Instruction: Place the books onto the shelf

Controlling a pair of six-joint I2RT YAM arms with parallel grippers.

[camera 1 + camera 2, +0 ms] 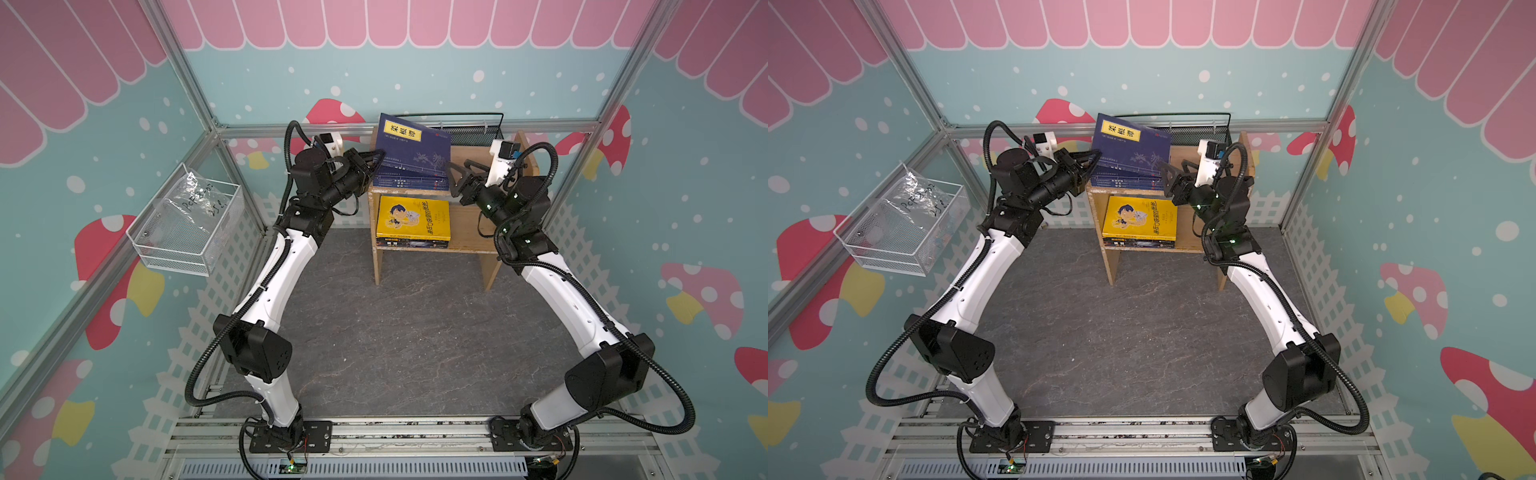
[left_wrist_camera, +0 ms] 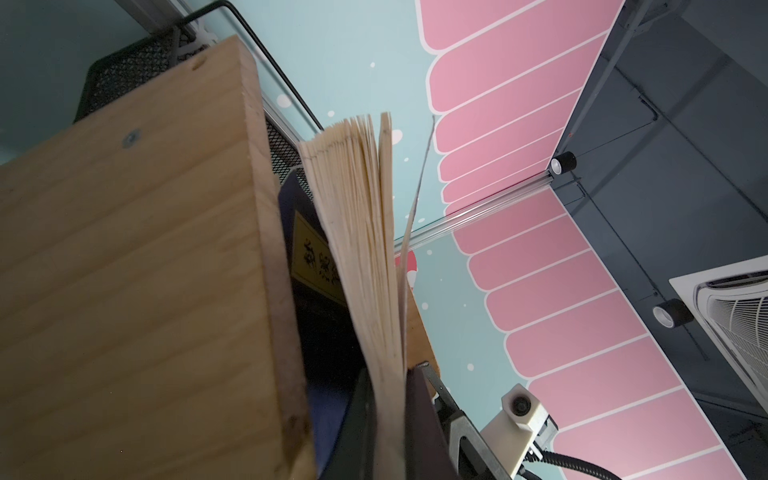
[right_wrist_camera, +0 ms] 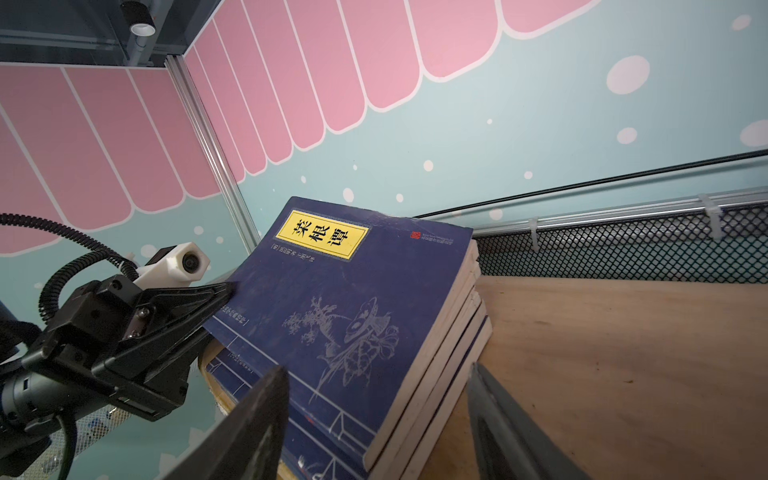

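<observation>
The shelf (image 1: 469,160) stands at the back of the grey floor against the rear wall, with a black mesh basket (image 1: 469,134) just behind its upper tier. On that tier, toward the left end, a navy stack (image 1: 411,181) of books lies flat. The top book (image 1: 415,145) does not: its left edge is raised while its right edge rests on the stack, so the cover with the yellow label slopes down to the right. The left gripper (image 1: 375,160) is clamped on the raised left edge. In the left wrist view its fingers (image 2: 424,407) pinch the block of pages (fanned at the far end, one thin leaf or cover bowed away). The right gripper (image 1: 452,180) hovers at the right side of the stack over bare plank, jaws apart and holding nothing. In the right wrist view the near corner of the stack sits between its fingers (image 3: 249,424), and I cannot tell whether either one touches the books. On the lower tier, also to the left, the yellow book (image 1: 413,218) lies flat and face up on a few dark books (image 1: 411,243). The right part of both tiers shows bare wood. A white wire basket (image 1: 187,224) hangs on the left wall, well apart from the shelf, with crumpled clear plastic inside.
</observation>
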